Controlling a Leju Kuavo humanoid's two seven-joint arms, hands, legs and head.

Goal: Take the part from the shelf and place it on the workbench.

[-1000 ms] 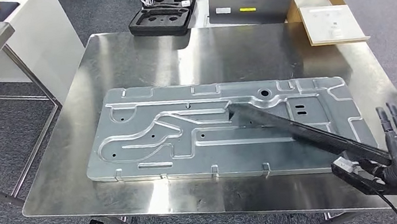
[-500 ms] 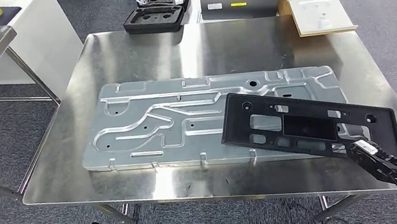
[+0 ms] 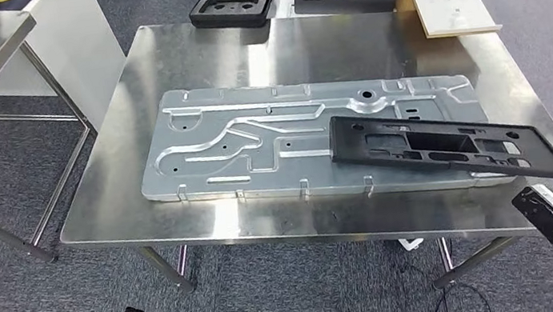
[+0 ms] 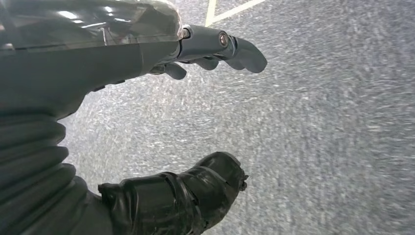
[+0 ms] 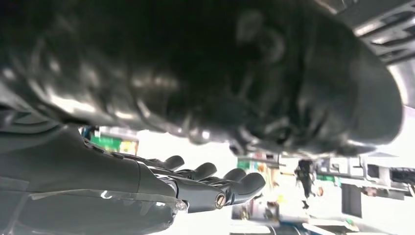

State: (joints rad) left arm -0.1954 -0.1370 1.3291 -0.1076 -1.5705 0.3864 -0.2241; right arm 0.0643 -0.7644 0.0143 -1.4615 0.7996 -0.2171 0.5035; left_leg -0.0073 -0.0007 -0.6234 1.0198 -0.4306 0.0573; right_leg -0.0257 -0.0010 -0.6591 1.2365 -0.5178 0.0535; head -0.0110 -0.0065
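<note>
Released since a moment ago, the black part [image 3: 441, 146] lies on the workbench [image 3: 276, 51] (both hands empty, fingers apart).

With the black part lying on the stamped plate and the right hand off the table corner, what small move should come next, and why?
Probably just draw the right hand further back. The black part lies flat on the stamped metal plate on the workbench, nothing gripping it, and the fingers are spread and empty, so placing looks done. The part's near corner overhangs the plate slightly.

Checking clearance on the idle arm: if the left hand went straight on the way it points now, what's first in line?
Nothing, it seems: past the left hand lies grey carpet floor. Depth is unclear.
</note>
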